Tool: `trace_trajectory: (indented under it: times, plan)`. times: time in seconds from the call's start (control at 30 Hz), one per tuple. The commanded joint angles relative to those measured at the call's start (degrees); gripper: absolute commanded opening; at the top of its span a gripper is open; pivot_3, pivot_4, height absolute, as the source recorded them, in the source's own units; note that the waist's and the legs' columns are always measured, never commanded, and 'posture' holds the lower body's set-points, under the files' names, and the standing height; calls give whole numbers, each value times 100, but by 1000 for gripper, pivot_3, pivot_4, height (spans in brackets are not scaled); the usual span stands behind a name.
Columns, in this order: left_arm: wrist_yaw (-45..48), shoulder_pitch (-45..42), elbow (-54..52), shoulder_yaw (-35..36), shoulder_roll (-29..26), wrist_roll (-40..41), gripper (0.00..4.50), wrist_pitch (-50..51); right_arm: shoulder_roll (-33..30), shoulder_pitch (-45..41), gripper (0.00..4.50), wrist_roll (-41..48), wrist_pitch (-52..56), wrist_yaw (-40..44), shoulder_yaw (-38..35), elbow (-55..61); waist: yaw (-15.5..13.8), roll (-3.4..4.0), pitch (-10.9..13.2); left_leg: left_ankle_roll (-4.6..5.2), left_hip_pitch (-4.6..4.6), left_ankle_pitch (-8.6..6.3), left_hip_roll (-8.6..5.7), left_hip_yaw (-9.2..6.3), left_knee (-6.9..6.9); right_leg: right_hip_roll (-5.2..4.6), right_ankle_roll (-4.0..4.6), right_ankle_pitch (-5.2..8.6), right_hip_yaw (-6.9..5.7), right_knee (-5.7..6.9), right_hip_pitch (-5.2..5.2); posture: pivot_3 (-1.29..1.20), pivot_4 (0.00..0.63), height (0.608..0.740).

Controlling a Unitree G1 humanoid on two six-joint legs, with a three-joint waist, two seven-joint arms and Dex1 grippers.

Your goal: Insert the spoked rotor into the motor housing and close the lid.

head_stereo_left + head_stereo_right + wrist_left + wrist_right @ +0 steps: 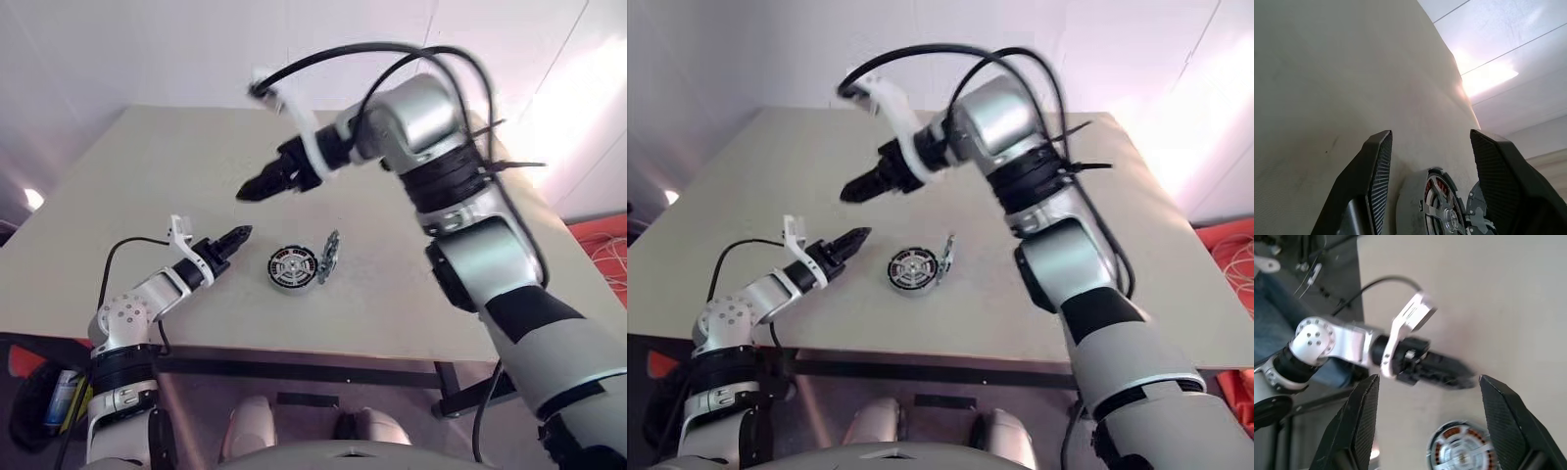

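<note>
Near the table's (pixel 411 323) front edge, the spoked rotor (pixel 292 264) already sits inside the motor housing (pixel 291 284), so what remains is closing the lid (pixel 330 257), standing upright at its right edge. The left gripper (pixel 238 236), open and empty, points at it from just beside. Farther back, the right gripper (pixel 251 190) hangs above, jaws spread, holding nothing.

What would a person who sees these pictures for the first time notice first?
First comes the right gripper, raised above the middle of the table with its fingers open and nothing in them. Below it, near the table's front edge, the motor housing lies with the spoked rotor already inside, and the lid stands on edge at its right side. The left gripper, open, points at the housing from the left without touching it.
</note>
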State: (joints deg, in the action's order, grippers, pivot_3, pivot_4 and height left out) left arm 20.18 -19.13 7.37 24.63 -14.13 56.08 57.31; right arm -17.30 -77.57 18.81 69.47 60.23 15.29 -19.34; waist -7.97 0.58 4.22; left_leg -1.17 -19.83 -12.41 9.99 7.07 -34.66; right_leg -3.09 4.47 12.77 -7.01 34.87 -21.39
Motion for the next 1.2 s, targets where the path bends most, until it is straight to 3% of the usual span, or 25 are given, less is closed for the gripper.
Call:
trace_trajectory:
  times: [0.03, 0.1, 0.2, 0.4, 0.5, 0.57, 0.87, 1.2]
  plan:
    - [190, -145, -2, -59, -152, -76, 2687, -124, -888, 940, 3663, -275, -2052, 431, -152, 938, -75, -17, -8, 7, 7, -4, -3, 2, 2, -1, -13, -5, 0, -15, 17, 0, 0, 740]
    - [244, -194, 42, -84, -198, -98, 2687, -108, -1574, 1455, 3663, -700, -3183, 699, 51, 1055, -75, -13, -6, 16, -1, -9, -24, 6, -1, -17, -50, -20, 7, -16, 12, 0, 0, 740]
    - [287, -287, 93, -108, -262, -100, 2687, -58, -2433, 2079, 3050, -1095, -4230, 1028, 73, 1103, -69, -10, -4, 20, -34, -10, -26, 6, -12, -17, -22, -47, 8, -5, -21, 0, 0, 740]
    - [454, -550, 376, -275, -399, -207, 2687, -17, -3551, 3344, 957, -677, -4739, 2028, -199, 2324, -56, -8, -5, 33, -41, -16, -21, 13, -10, -11, -28, -9, 10, -7, -20, 0, 0, 740]
    - [525, -712, 542, -334, -420, -268, 2687, -39, -3743, 3815, 32, -552, -4702, 2194, -221, 2836, -52, -6, -6, 56, -24, -26, -20, 16, -11, -11, -30, -6, 12, -10, -3, 0, 0, 740]
    - [573, -799, 634, -367, -422, -308, 2687, -53, -3668, 4002, 32, -558, -4607, 2101, -167, 3087, -53, -5, -6, 59, -13, -27, -19, 16, -12, -12, -30, -6, 11, -10, 8, 0, 0, 740]
    - [574, -682, 494, -299, -451, -317, 2687, -50, -1551, 3561, 32, -1147, -3699, 421, 595, 2240, -14, 2, -11, 60, 12, -16, -13, 13, -27, -13, -17, -13, 6, 1, 16, 0, 0, 740]
    - [418, -447, 249, 19, -629, -250, 2687, -57, -471, 3396, 32, -1278, -3631, -204, 794, 1539, 17, 1, -11, 44, -2, -10, -13, 11, -25, -15, 23, -34, 2, -3, 15, 0, 0, 740]
